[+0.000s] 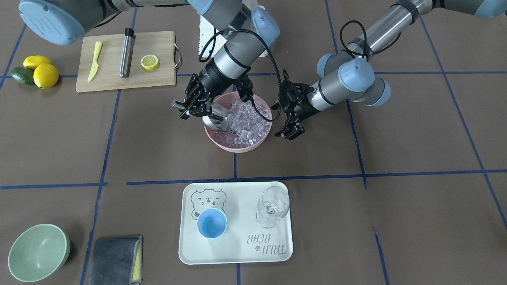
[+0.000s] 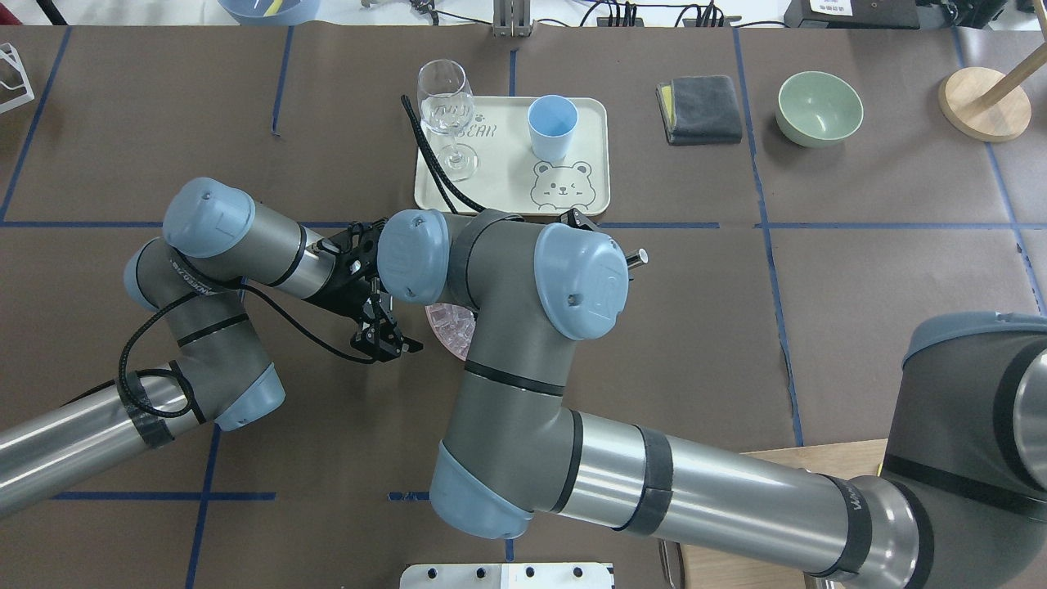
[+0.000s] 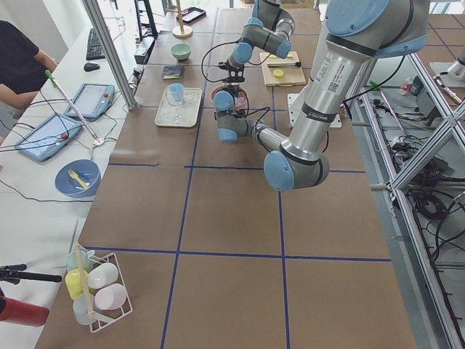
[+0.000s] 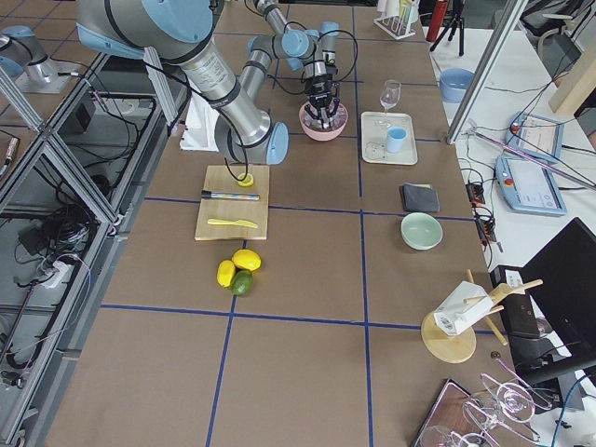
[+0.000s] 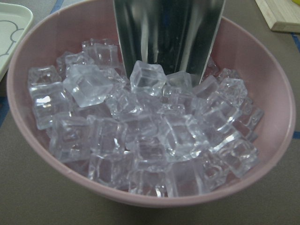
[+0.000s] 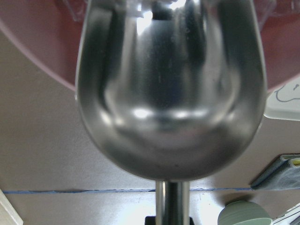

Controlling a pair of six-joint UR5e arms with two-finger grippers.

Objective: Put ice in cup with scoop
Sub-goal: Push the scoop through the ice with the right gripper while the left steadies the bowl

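Brown paper-covered table [image 1: 416,130], gridded with blue tape lines. Aluminium framing and cables run along the robot's side, and a white bench with tablets [image 3: 51,134] sits on the operators' side.

From the operators' side, at mid-table: a round pink bowl [image 1: 237,149] heaped with clear ice cubes [image 1: 249,122]. The shiny stainless-steel scoop [image 1: 216,118] lies across the bowl's left rim, its long axis running left to right and tilted. The thin handle points up and left, towards the wooden cutting board [image 1: 111,83] far left. The trough's open mouth points right and down, pushed into the heap with a cube at its lip.

The right gripper [image 1: 189,107] has its fingers clenched on the handle, just left of the bowl. The left gripper [image 1: 288,132] hangs just right of the bowl, with its fingers spread and nothing between them.

Nearer, well apart from the bowl: a cream rectangular tray [image 1: 237,253] with a bear drawing. The small light-blue cup [image 1: 212,223] stands upright on the tray's left half, and a clear stemmed wine glass [image 1: 272,206] stands on its right. At the near left are a pale green bowl [image 1: 37,253] and a folded grey cloth [image 1: 115,261].
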